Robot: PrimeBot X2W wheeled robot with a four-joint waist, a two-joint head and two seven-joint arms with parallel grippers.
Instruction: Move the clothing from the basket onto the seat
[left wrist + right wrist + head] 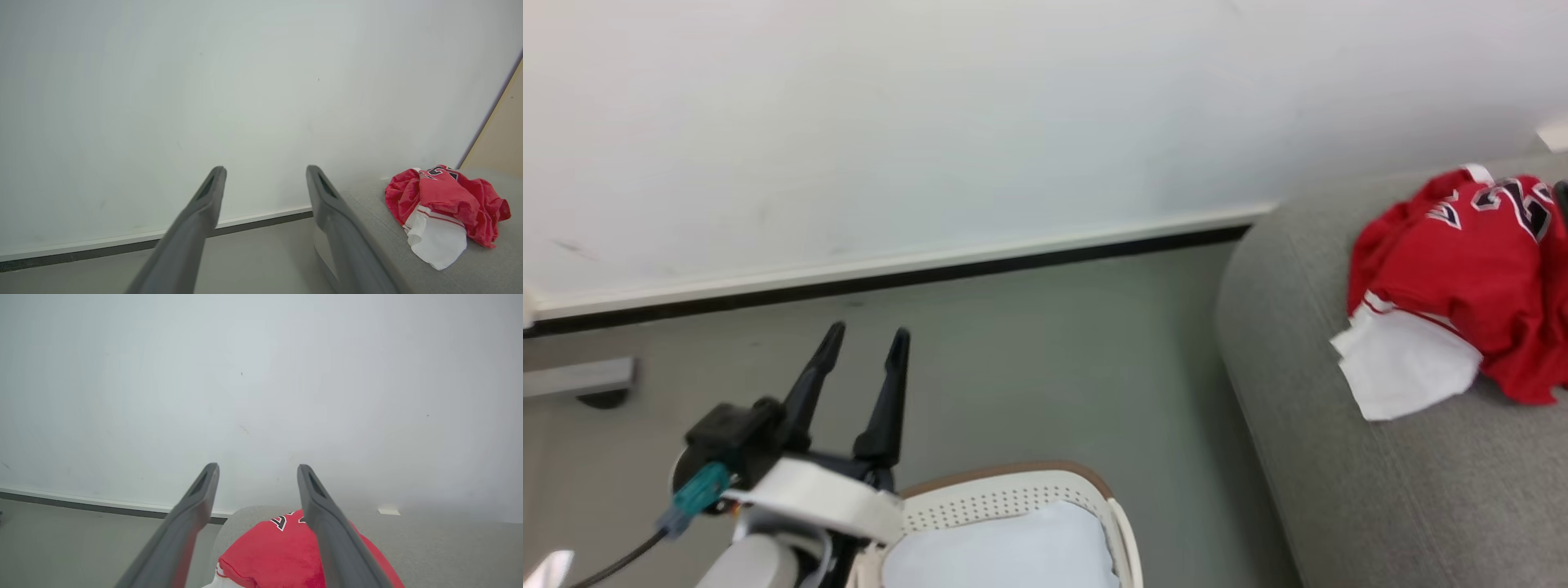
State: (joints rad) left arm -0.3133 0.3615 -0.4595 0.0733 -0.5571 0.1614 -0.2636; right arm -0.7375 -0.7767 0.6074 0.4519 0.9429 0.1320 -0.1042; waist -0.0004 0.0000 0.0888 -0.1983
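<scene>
The left gripper point(867, 331) sits closest in the head view, at the lower left above its pale forearm, with its two long dark fingers pointing up toward the wall and its jaws wide with nothing between them; the left wrist view point(266, 169) shows the same spread against the white wall point(204, 81). Just beside that gripper's base, at the bottom edge of the head view, is the basket point(1013, 490), cream-white with perforated walls and a brown rim band, and the part of it in view holds a pale bluish-white cloth point(1005, 551). The basket stands on the grey floor point(1013, 343), near the rounded corner of the seat point(1380, 490). The clothing point(1462, 269) lies in a crumpled heap on the seat, well apart from the basket: red fabric with black-and-white lettering on top and a white part hanging toward the seat's front edge. In the right wrist view the right gripper point(257, 466) points level toward the wall beyond the red heap point(278, 559) with its jaws wide, gripping nothing, though whether a finger brushes the fabric I cannot tell
</scene>
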